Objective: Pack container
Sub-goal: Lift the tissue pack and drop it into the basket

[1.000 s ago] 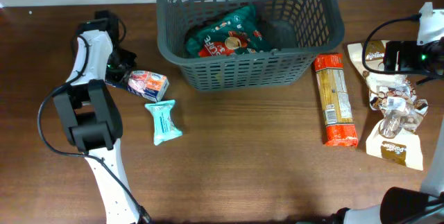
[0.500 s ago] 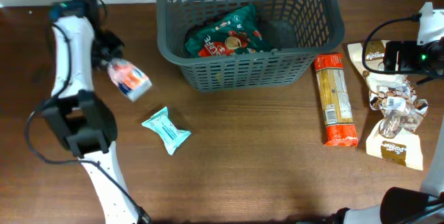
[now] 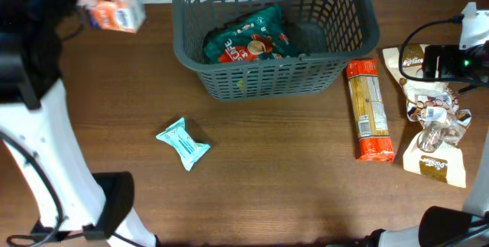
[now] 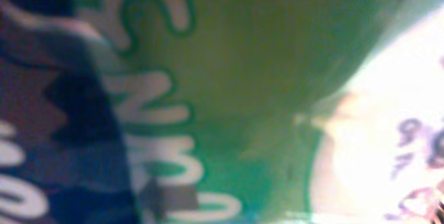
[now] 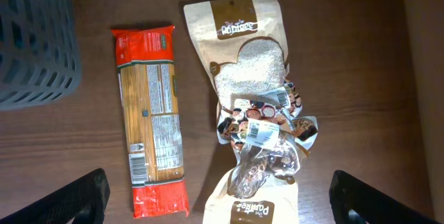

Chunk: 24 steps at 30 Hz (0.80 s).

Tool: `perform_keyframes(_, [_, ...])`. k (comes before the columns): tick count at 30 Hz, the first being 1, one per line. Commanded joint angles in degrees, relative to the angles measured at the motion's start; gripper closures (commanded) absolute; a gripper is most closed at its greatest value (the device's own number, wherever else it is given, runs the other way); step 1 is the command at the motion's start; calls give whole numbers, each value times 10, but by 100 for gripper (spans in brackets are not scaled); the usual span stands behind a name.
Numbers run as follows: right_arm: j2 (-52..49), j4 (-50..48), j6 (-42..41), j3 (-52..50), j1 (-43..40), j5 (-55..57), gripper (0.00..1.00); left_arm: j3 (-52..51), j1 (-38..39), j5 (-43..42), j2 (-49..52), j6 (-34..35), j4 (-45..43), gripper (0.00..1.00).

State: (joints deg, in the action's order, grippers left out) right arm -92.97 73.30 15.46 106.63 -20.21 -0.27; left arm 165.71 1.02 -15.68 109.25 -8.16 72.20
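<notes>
Two grippers to report. The right gripper [image 5: 220, 200] is spread wide, its dark fingers [image 5: 76, 200] at the two lower corners of my right wrist feed. It holds nothing and hangs above the snacks at the right side of the table [image 3: 290, 193]. My left wrist feed is filled by a blurred green wrapper with white lettering [image 4: 208, 78], so close that no fingers show. From overhead, the left gripper [image 3: 85, 10] is up at the far left corner with a small orange-and-white packet [image 3: 113, 14] at its tip, clear of the table. I take the packet as clamped, but I cannot tell how wide the jaws stand.

Counting from my edge outward:
- One teal packet [image 3: 183, 143] lies alone on the wood at centre-left.
- One brown-and-white pouch [image 3: 437, 163] lies at the near right.
- One crinkled clear packet [image 5: 267, 137] lies on top of that pouch and overlaps a second, matching pouch [image 5: 243, 50] farther back.
- One long orange pasta packet [image 5: 149, 120] lies lengthwise just left of these three, apart from them.
- One container [image 3: 229, 79] stands at the far middle of the table, its right corner near the far end of the pasta packet.
- One green-and-red packet [image 3: 248, 42] lies inside the container, against its near wall.
</notes>
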Motion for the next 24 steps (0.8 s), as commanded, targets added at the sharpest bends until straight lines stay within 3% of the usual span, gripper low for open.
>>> perform_keyframes(1, [0,0,4,12,-1,-7,1,-17,46,-69,39,-201,-3,98])
perform_keyframes(7, [0,0,4,12,-1,-7,1,-36,140,-56,85,-398,-9,98])
perform_keyframes(11, [0,0,4,12,-1,-7,1,-43,180,-16,130,-414,-33,98])
perform_keyframes(16, [0,0,4,12,-1,-7,1,-44,214,-16,200,-490,-54,98])
perform_keyframes(24, [0,0,4,12,-1,-7,1,-44,237,-9,292,-490,-60,97])
